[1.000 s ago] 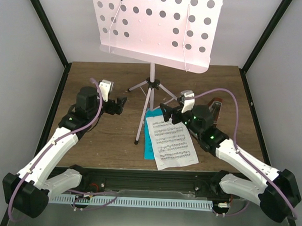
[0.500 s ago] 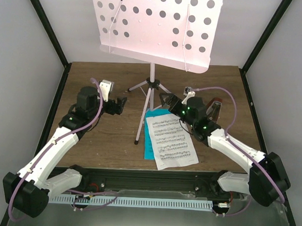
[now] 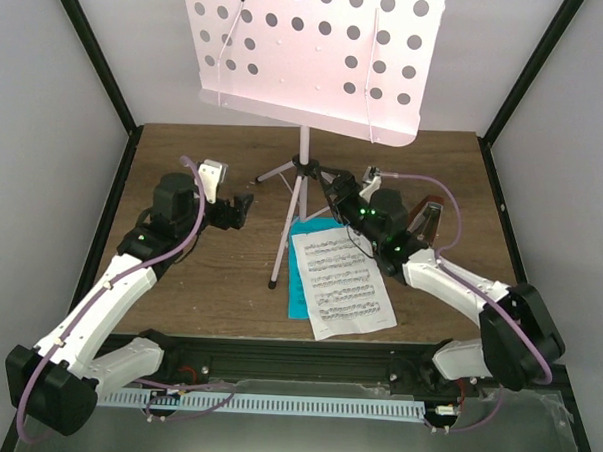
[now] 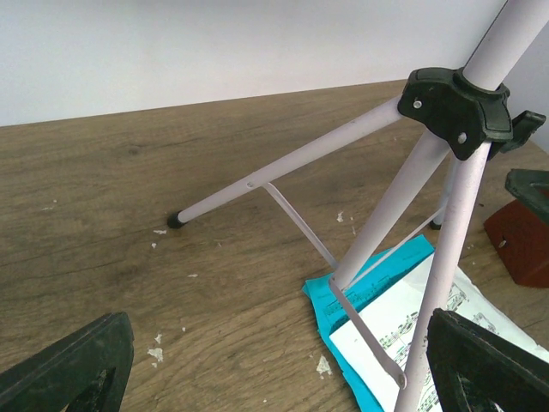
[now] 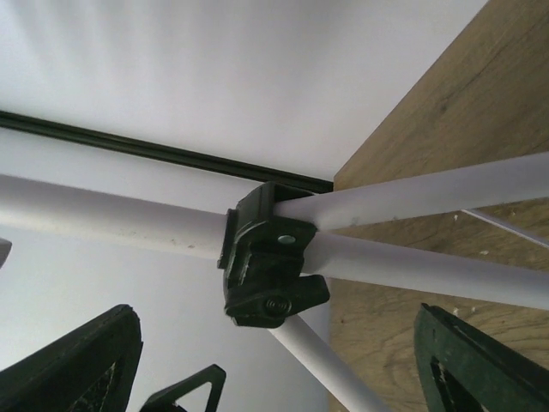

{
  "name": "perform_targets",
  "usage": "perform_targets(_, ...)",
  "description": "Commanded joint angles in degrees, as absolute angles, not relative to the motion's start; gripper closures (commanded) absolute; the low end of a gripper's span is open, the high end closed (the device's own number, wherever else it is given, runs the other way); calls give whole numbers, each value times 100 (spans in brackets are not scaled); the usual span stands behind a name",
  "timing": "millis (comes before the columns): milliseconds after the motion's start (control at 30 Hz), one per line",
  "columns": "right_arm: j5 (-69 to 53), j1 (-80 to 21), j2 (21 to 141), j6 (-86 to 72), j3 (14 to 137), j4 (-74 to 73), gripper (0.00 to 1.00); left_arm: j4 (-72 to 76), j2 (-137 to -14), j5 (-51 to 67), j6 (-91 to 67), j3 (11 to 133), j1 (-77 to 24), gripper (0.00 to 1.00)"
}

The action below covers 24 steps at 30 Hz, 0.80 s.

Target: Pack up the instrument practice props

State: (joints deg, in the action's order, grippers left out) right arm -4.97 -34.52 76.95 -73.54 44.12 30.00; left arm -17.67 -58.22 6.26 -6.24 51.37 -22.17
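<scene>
Pale pink is the music stand [image 3: 311,56], which stands upright at the back middle of the wooden table [image 3: 205,152], not yet folded. In the last 1 second the right gripper [image 3: 335,193] has left its place above the white sheet [image 3: 341,285] and gone back and to the left. Now it is just beside the black collar [image 3: 304,166] where the 3 legs meet the pole. The left gripper [image 3: 244,206] has not moved; it waits on the other side of the pole, near but apart. I judge that the stand is the first prop to be handled and that the right arm prepares to take the collar or a leg. Nothing looks packed so far. The white sheet lies over the cyan sheet [image 3: 297,296] beside the front leg, and the brown metronome [image 3: 429,220] sits just behind the right arm, partly hidden. The top view does not tell well how the claws are, but the wrist views do. The right wrist view shows its fingers [image 5: 77,360] far apart, with the collar ahead between them, untouched. The left wrist view shows its fingers [image 4: 77,365] also wide apart and empty, and it shows the thin braces [image 4: 296,219] under the legs.
</scene>
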Motion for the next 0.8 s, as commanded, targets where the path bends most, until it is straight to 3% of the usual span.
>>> perform_targets(0, -532, -3436, 7931, -7729, 4649, 3505, 17, -1688, -5722, 641, -571, 5133, -2250, 6)
perform_targets(467, -756, -3437, 8477, -7824, 5026, 3828, 35, -1687, -5704, 651, -526, 5133, -2259, 6)
perform_targets(767, -649, -3437, 8495, -7786, 5014, 3850, 58, -1698, -5678, 592, -475, 5137, -2259, 5)
